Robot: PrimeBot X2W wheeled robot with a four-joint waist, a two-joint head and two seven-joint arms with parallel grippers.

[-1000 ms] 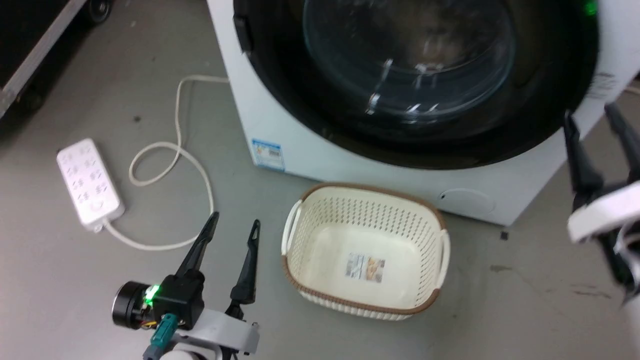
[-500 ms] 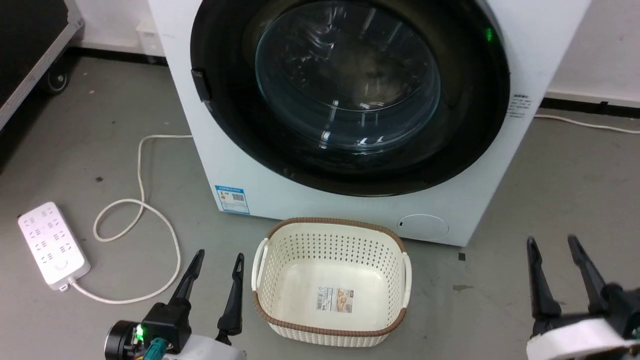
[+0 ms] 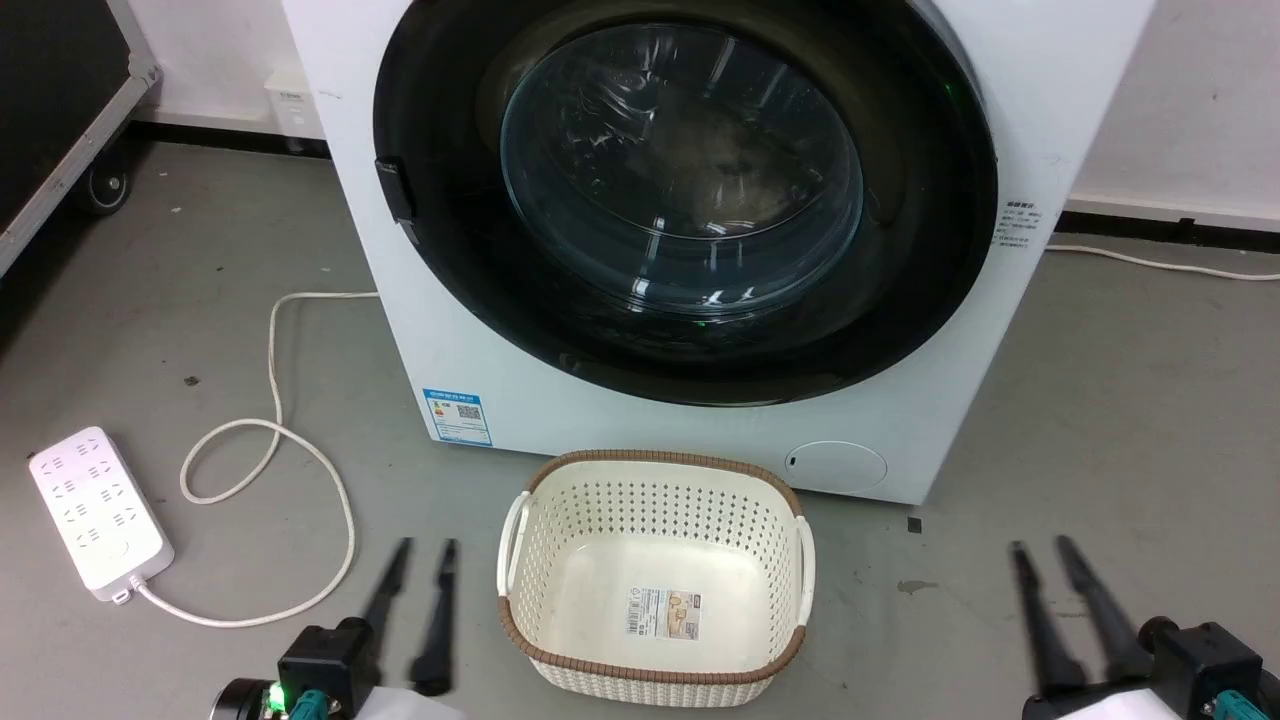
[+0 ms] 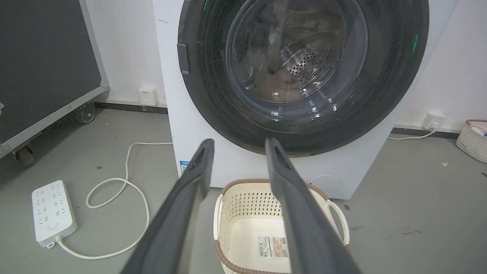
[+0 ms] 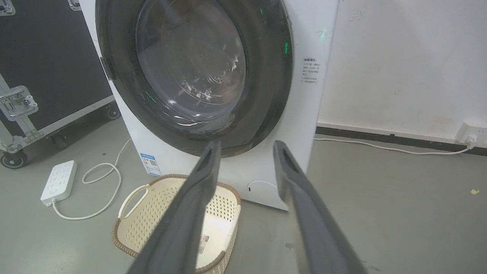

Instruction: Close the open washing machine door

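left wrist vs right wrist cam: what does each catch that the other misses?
Left wrist adds: a second basket at the far right by the wall, and a small white wall box left of the washer.
Right wrist adds: a metal latch on the black case, and the text label on the washer front, right of the door.
Shared: washer with its door lying flush, cream basket, power strip, wheeled case.
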